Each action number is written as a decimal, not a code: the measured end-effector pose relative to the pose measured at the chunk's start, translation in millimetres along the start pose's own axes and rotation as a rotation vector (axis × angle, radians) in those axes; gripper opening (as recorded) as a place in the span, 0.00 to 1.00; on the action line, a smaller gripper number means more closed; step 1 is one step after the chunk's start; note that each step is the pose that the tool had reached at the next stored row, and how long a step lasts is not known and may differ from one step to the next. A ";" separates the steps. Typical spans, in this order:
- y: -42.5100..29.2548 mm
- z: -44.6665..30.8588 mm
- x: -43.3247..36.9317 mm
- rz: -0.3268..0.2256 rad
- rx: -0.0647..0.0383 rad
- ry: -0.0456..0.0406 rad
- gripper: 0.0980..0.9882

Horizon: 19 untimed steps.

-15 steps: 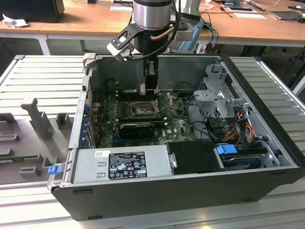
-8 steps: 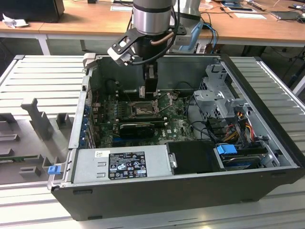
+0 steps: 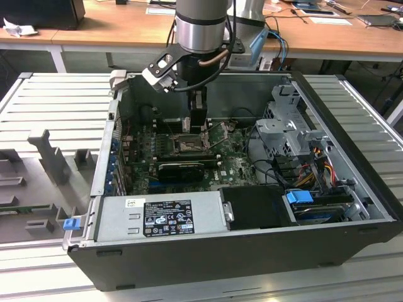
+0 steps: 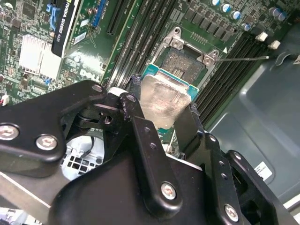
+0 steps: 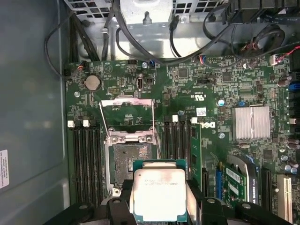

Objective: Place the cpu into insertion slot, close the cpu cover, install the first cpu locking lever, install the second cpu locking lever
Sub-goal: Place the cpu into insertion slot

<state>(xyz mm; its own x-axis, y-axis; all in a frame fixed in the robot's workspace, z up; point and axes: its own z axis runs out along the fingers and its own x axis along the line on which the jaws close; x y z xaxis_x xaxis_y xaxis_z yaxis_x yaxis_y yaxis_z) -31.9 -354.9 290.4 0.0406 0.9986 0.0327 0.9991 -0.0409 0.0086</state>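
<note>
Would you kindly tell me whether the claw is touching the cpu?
Touching. In the second wrist view the claw clamps the cpu between its fingers, with no gap at either edge.

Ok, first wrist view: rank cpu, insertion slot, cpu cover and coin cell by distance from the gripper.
1. cpu, held in the gripper.
2. insertion slot, just beyond it.
3. cpu cover, open, past the slot.
4. coin cell, farthest, beyond the cover.
</note>
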 end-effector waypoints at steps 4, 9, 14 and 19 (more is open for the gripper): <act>-0.1 2.5 1.7 -0.004 0.000 0.0002 0.48; -0.4 9.1 7.1 -0.008 0.000 0.0002 0.48; -0.6 15.3 11.3 -0.013 0.000 0.0002 0.48; -0.8 21.3 15.3 -0.017 0.001 0.0003 0.48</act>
<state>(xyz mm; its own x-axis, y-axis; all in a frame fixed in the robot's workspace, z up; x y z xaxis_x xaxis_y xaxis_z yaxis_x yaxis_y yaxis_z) -31.9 -338.9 269.6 0.0235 0.9992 0.0328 0.9997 -0.0238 0.0086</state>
